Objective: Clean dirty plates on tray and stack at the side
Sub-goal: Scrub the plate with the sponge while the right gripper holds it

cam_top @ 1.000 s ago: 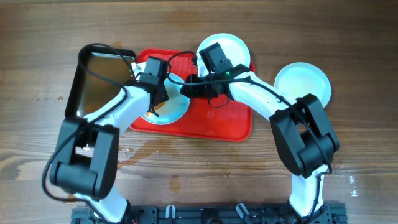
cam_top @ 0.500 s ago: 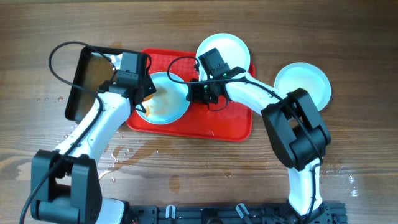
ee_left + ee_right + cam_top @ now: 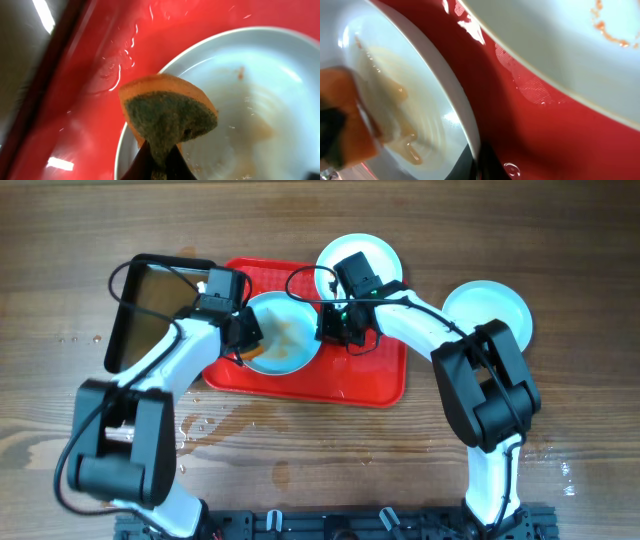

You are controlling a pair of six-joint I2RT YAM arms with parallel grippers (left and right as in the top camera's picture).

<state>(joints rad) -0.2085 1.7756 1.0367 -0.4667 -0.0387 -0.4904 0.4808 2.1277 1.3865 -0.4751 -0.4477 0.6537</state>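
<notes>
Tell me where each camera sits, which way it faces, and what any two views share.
Overhead: above the table, looking straight down on the tray and both whole arms.
Left wrist: on the left arm, facing down past the left gripper, which clamps a sponge over the streaked plate's edge.
Right wrist: low over the tray, facing along the right gripper pinching that plate's rim.
Shared: both wrist views show sponge, streaked plate and tray.

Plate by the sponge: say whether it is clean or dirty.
Dirty: the plate beside the sponge shows orange-brown smears across its middle.
</notes>
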